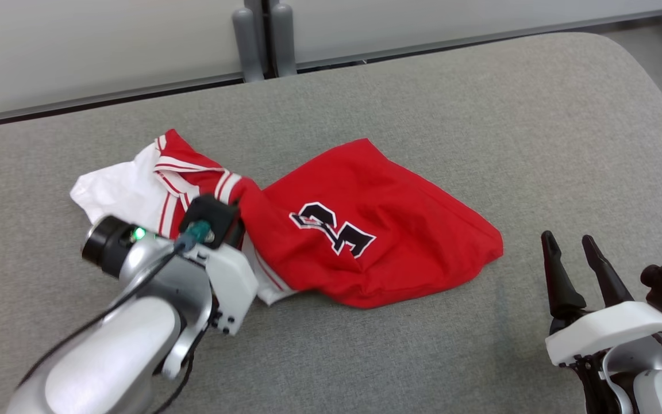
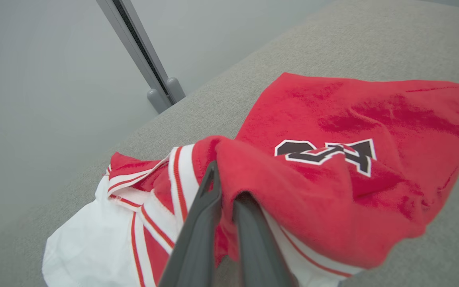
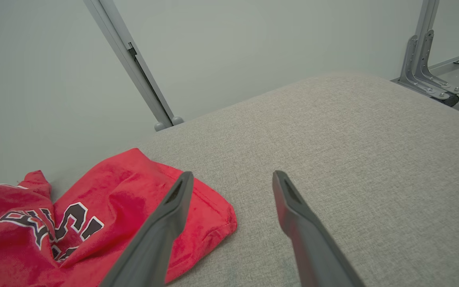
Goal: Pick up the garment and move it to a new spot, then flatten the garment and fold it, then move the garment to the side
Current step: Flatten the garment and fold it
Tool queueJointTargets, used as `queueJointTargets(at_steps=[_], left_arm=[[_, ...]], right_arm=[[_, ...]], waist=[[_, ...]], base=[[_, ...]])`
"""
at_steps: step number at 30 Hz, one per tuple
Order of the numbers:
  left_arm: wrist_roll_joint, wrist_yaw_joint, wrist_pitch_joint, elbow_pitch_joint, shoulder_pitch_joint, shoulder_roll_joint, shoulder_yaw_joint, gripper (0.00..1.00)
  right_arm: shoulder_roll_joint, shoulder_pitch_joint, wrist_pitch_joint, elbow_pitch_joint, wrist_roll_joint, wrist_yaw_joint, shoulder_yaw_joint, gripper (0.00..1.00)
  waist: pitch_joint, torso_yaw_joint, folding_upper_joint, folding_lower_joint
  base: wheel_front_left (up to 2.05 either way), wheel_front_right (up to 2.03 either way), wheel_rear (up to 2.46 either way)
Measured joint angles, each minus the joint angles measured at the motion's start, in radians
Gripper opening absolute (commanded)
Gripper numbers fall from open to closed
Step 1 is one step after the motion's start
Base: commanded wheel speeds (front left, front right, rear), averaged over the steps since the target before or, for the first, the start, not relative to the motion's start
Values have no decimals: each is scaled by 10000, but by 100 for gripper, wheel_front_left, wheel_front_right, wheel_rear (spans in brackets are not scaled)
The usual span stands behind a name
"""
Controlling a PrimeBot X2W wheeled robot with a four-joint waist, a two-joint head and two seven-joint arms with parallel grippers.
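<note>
The garment (image 1: 365, 241) is a red jersey with a black-and-white number and white, red-striped parts. It lies crumpled on the grey padded table (image 1: 480, 115), left of centre. My left gripper (image 2: 229, 182) is at the garment's left middle, where red meets white, shut on a raised fold of red cloth (image 2: 253, 175). One dark finger (image 2: 203, 223) shows beside the fold; the other finger's tip is under the cloth. In the head view the left wrist (image 1: 210, 230) covers those fingers. My right gripper (image 1: 568, 238) stands open over bare table, right of the garment's right corner (image 3: 213, 215).
A pale wall with a grey upright post (image 1: 262, 34) runs along the table's far edge. A metal frame on castors (image 3: 432, 75) stands beyond the table's far right corner. Bare grey table lies in front of and right of the garment.
</note>
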Motion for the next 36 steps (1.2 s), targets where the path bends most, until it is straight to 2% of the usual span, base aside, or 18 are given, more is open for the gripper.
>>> queueJointTargets(at_steps=[5,11,12,13,16,19,23,27,31,36], left_arm=[[268,-332,794,240,-1338,-211,-150,0],[593,-1158,1252,1904,-2961,-1400,-790,0],[662,-1277,1162,2274,-3161,-1618,-880,26],[734,-1400,1034,2675,-3359,-1847,-978,100],[594,-1797,640,3937,-3587,-2370,-1055,100],[506,-1977,35,4729,-3700,-2736,-1020,100],[389,-2008,-646,5076,-3869,-3009,-880,100],[-232,-2065,-970,4861,-3624,-3078,-431,100],[-1262,-2207,-581,4391,-2917,-2961,77,100],[-2023,-2577,750,3883,-2178,-2454,21,100]], right_arm=[[4,-249,-130,130,121,0,199,100],[4,-606,-382,431,311,0,508,100],[-2,-640,-431,506,336,0,541,100],[-4,-679,-474,571,339,0,589,100],[2,-872,-616,757,382,0,696,100],[0,-906,-686,922,385,0,629,100],[0,-886,-673,1003,171,0,439,100],[8,-759,-522,905,25,0,309,100],[8,-662,-305,704,-94,0,203,100],[6,-517,-109,449,-140,0,84,100]], waist=[[316,-321,0,0],[771,-826,0,0],[850,-905,0,0],[930,-981,0,0],[1113,-1159,0,0],[1150,-1145,0,0],[1012,-793,0,0],[714,-390,0,0],[371,-82,0,1],[152,99,-1,0]], base=[[0,0,0],[0,0,0],[0,0,0],[0,0,0],[0,0,0],[0,0,0],[0,0,0],[0,0,0],[0,0,0],[0,0,0]])
